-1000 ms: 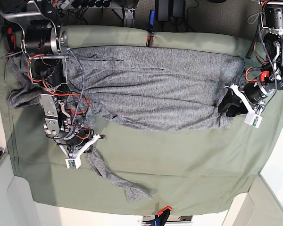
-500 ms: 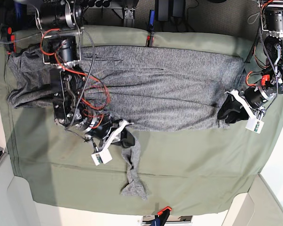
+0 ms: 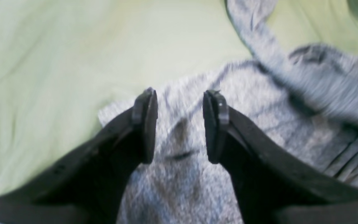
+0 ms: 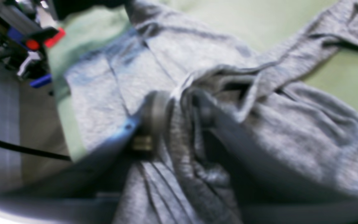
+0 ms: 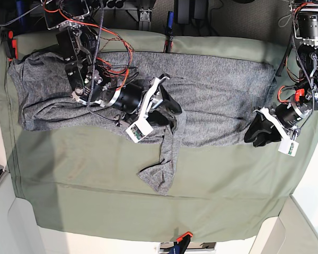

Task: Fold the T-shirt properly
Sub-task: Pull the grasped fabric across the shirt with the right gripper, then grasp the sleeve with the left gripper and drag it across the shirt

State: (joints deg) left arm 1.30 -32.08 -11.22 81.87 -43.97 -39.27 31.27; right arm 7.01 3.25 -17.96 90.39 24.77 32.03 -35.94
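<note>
Right gripper (image 5: 167,108) over T-shirt (image 5: 222,95) middle, left gripper (image 5: 257,132) at hem

heather-grey knit T-shirt (image 5: 217,90): speckled dark and light grey throughout, no print; paler, almost silvery, in the left wrist view (image 3: 179,186).
olive-green cloth covering the worktop (image 5: 222,185): plain, no pattern; washed out to pale yellow-green in both wrist views (image 3: 57,62).
left black end effector (image 3: 180,124): matte black fingers; white bracket on it in the base view (image 5: 270,127).
right end effector (image 5: 167,108): black fingers, white mount.
bundle of thin wires on the right arm (image 5: 108,66): red and black.
small clamp at the cloth's near edge (image 5: 184,236): orange-red.
</note>
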